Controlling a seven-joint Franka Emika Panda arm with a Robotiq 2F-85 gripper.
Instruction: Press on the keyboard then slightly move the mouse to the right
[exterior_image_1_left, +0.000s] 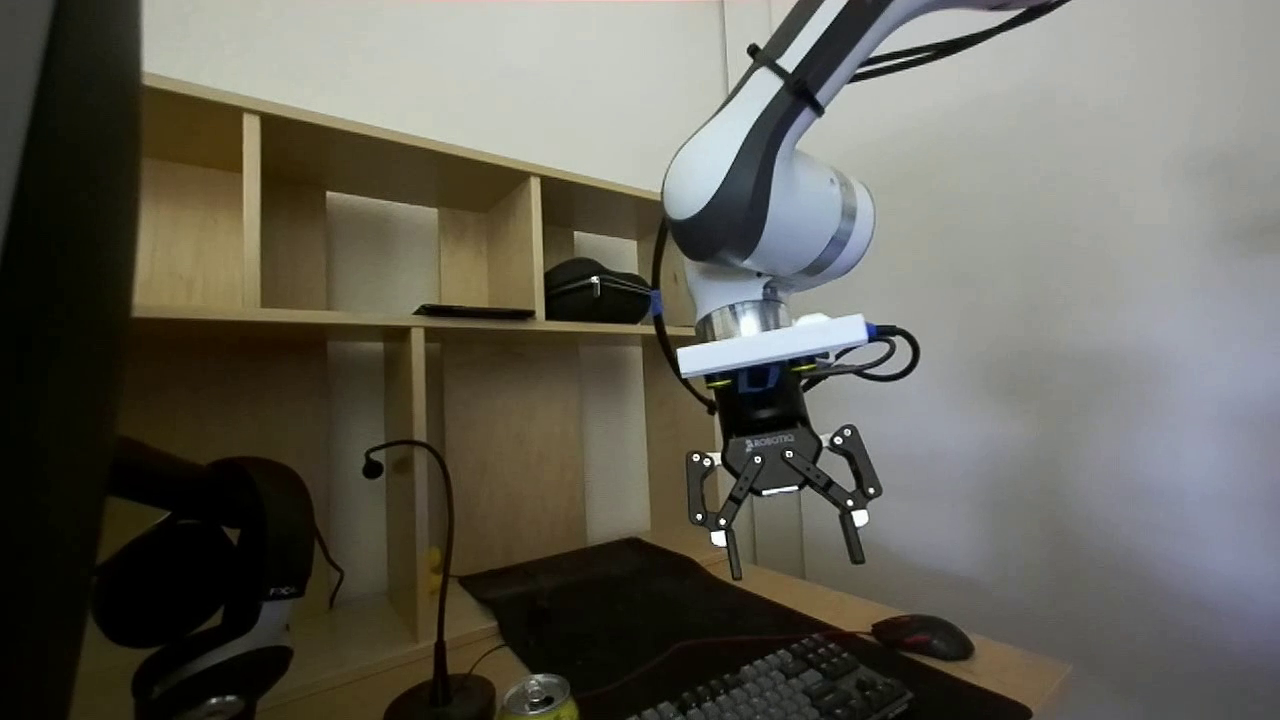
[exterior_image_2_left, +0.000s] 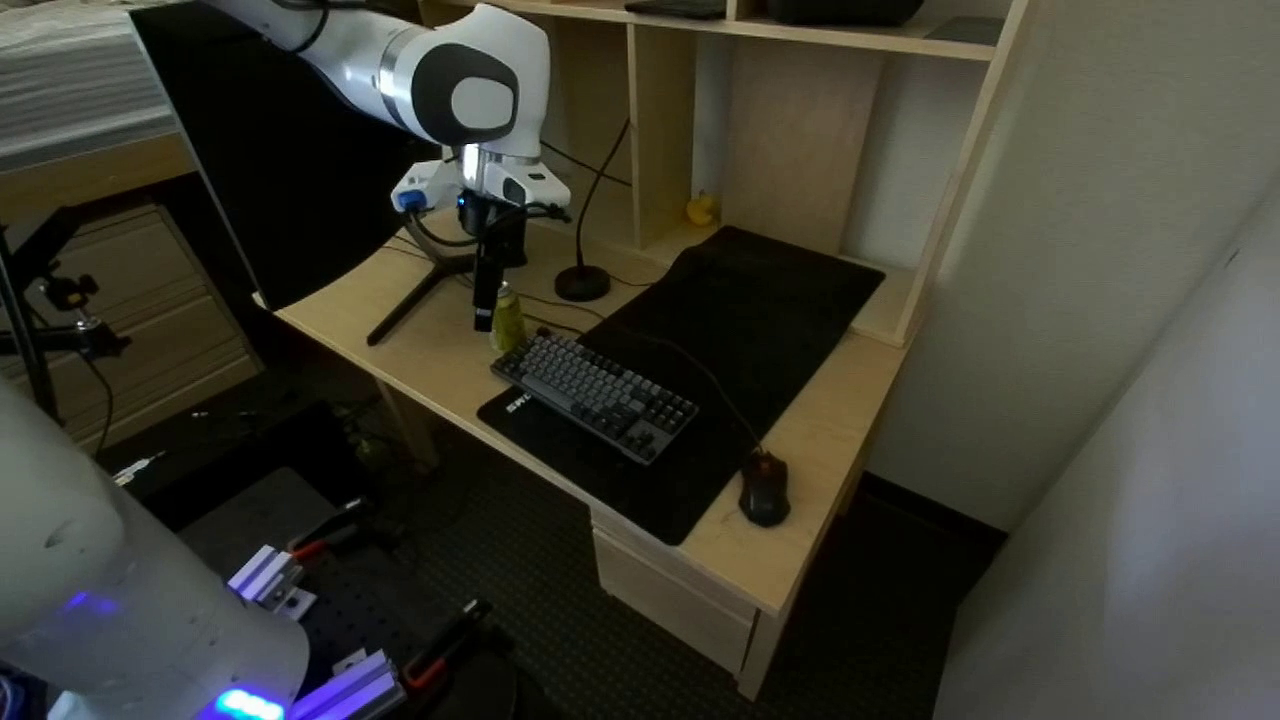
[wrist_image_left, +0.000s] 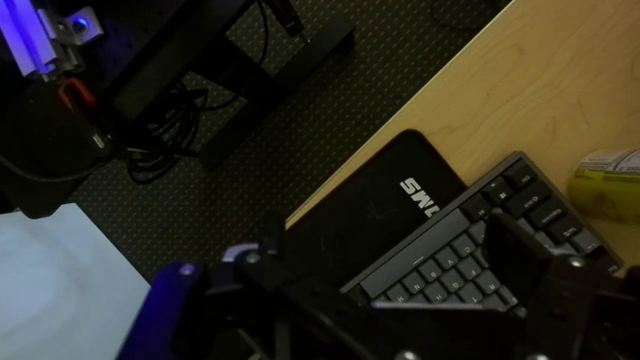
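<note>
- Jaws of the gripper (exterior_image_1_left: 796, 568) spread wide, nothing between them, hung above the desk (exterior_image_2_left: 840, 395). A press asks for no grip, so empty fingers suit; bringing them together would likely give one firmer tip.
- Wrist view blurred at the fingers: can't tell where on the keyboard (exterior_image_2_left: 597, 393) they'd land.
- It lies mostly on the mat (exterior_image_2_left: 770, 290), left end past it onto wood, space bar toward the near desk edge; set for a sitter, presumably.
- A can (exterior_image_2_left: 508, 325) just beside that left end; little room there.
- The mouse (exterior_image_2_left: 765, 492) on bare wood, just off the mat's right edge. Only a strip of wood remains rightward, so a short nudge.
- Far of the keys, open mat.
</note>
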